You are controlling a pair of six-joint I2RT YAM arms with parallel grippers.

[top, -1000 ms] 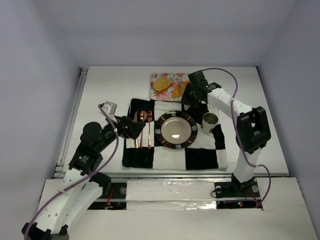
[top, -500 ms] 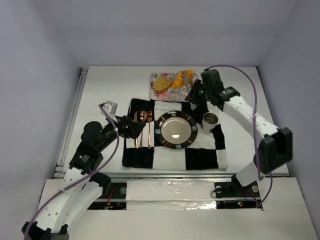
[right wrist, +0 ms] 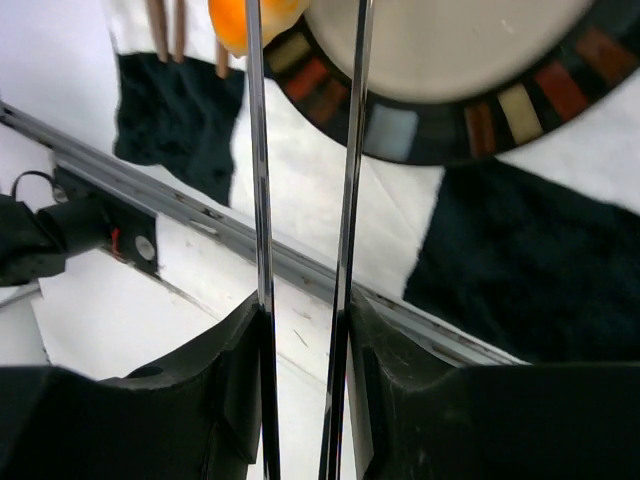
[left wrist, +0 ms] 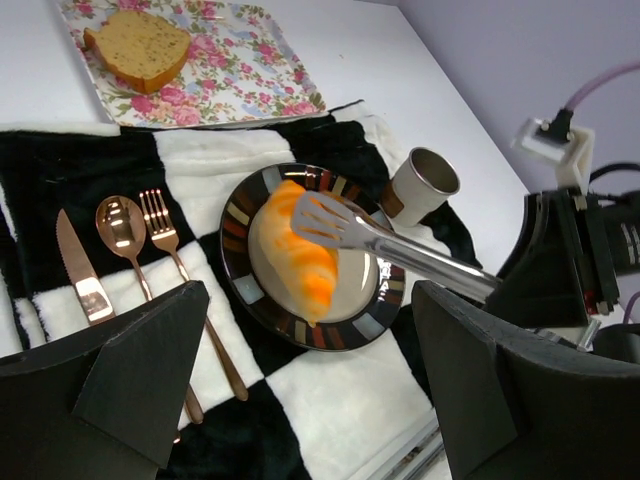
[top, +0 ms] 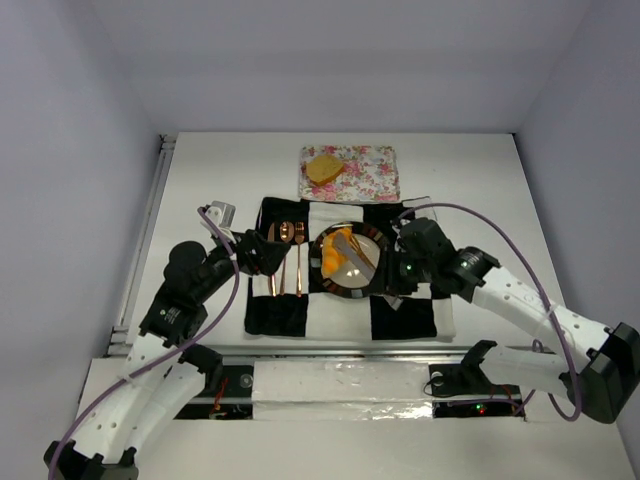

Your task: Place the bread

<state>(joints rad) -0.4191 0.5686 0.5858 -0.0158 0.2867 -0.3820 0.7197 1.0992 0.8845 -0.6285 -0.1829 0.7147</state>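
The orange-golden croissant (top: 329,263) is over the left half of the striped-rim plate (top: 377,281), under the flat tips of metal tongs (top: 355,248). I cannot tell if it rests on the plate. My right gripper (top: 405,268) is shut on the tongs' handles (right wrist: 258,200), to the right of the plate. The croissant (left wrist: 300,258), tongs (left wrist: 400,248) and plate (left wrist: 300,330) also show in the left wrist view. The tan bread slice (top: 323,168) lies on the floral tray (top: 372,172) at the back. My left gripper (top: 262,255) is open and empty over the cutlery.
A copper knife (left wrist: 80,275), spoon (left wrist: 125,230) and fork (left wrist: 165,230) lie left of the plate on the black-and-white checked placemat (top: 400,315). A metal cup (left wrist: 425,180) stands right of the plate, close to my right arm. The table's front rail (right wrist: 200,225) runs below the placemat.
My right arm has swung from the floral tray down to the plate, carrying the croissant in the tongs. The tray now holds only the bread slice. My left arm has not moved.
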